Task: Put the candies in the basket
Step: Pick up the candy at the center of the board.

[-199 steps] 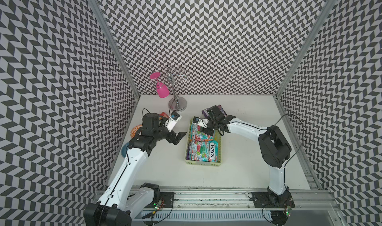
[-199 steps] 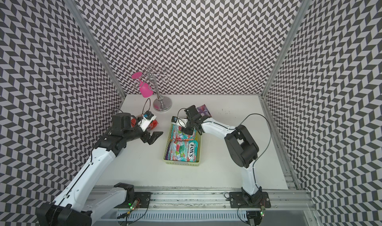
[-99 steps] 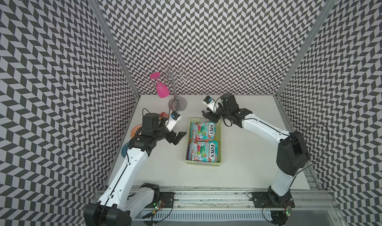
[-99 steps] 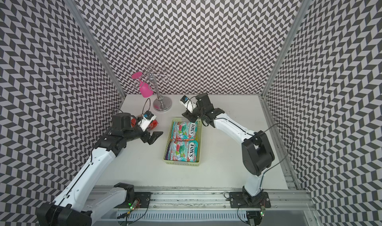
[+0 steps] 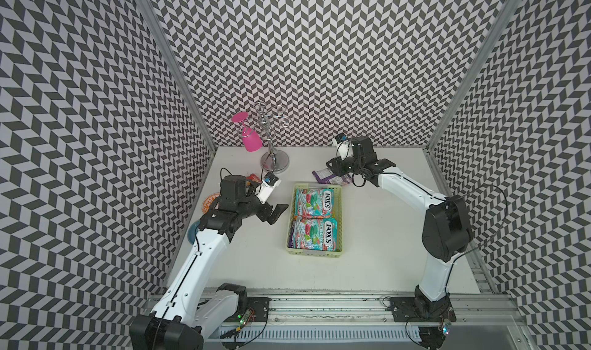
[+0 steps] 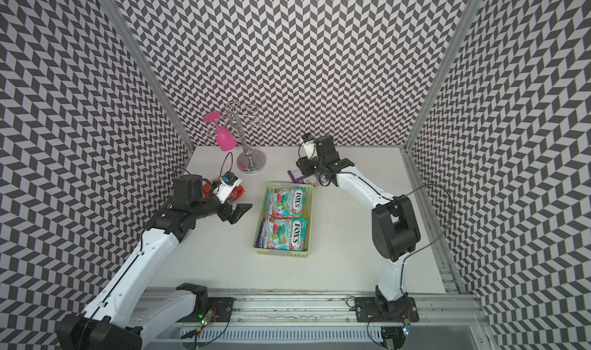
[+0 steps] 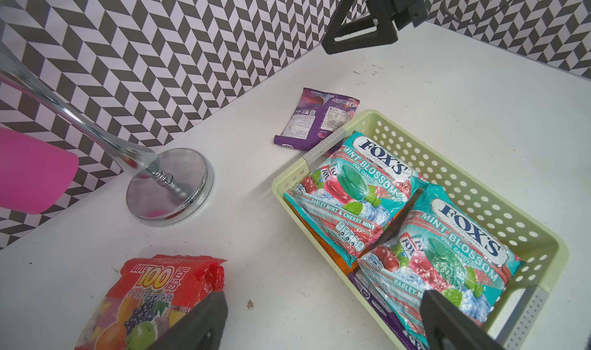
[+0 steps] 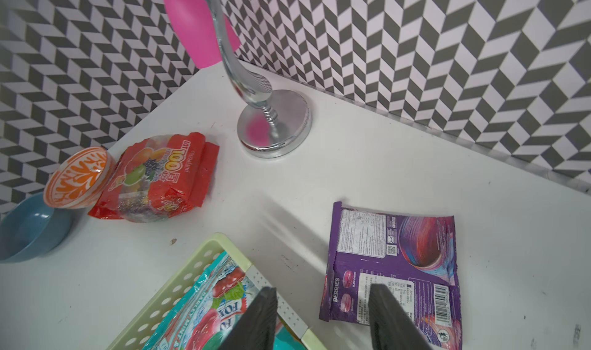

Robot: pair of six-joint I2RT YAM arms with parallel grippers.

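Basket (image 5: 315, 253) mid-tabletop (image 5: 383, 236), already stacked: two teal candy bags (image 5: 315, 204) on top, orange and purple edges showing underneath. Two candies not yet in:
- purple bag (image 8: 393, 262) flat, back side up, just beside basket's far end
- red bag (image 7: 160, 287) near the left wall, touching orange-patterned bowl (image 8: 78, 177), with blue dish (image 8: 28, 227) right next to that

Right fingers (image 8: 256, 319) part-open, empty, hovering above purple bag with one finger over basket's corner. Left fingers (image 7: 198, 326) spread wide, empty, hanging between red bag and basket.

Likely next: pinching purple bag. Failure modes:
- Catching basket rim with the inner finger, then dragging or tipping basket.
- Flat glossy film on tabletop: skating over it, or nipping only the seal and dropping mid-carry.
- Stack looking close to rim height: new bag sliding off over the low wall.
- Red bag pickup: nudging bowl, possibly into dish.
- Both arms converging on basket at once: collision. Worth sequencing.
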